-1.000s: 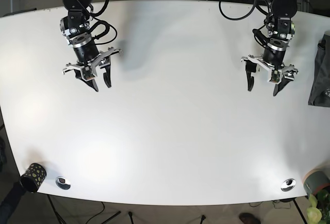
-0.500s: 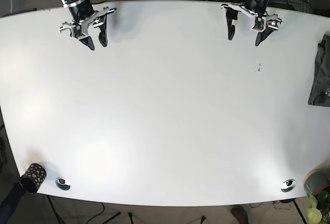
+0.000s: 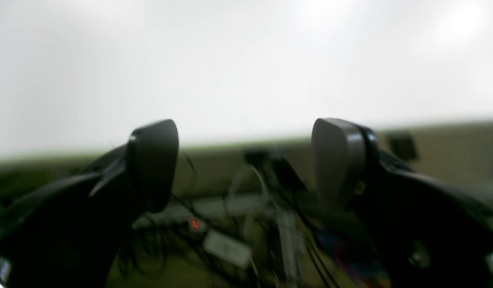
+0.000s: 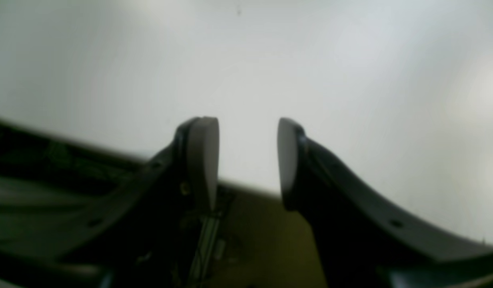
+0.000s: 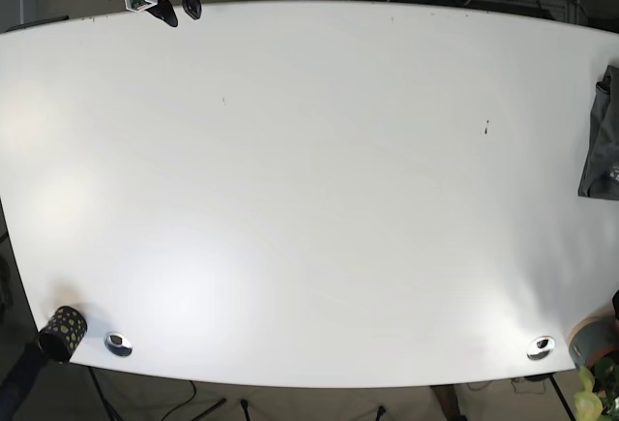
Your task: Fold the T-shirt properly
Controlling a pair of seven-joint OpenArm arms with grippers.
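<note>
While the white worktop (image 5: 309, 198) lies bare beneath me, the T-shirt (image 5: 604, 140) is a dark heap at its edge, well off to the outer side of my left hand (image 3: 246, 160) and far across from my right hand (image 4: 248, 160). Both hands sit at the far edge, left fingers spread, holding nothing. I judge the cloth soft, light and limp; I'd pinch it at a hem or shoulder seam.

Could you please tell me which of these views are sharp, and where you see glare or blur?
Base view: sharp, with soft glare patches on the white table. Left wrist view: blurred throughout, the open left gripper soft-edged and the cable clutter behind it smeared. Right wrist view: hazy, the right gripper dark against the bright tabletop.
</note>
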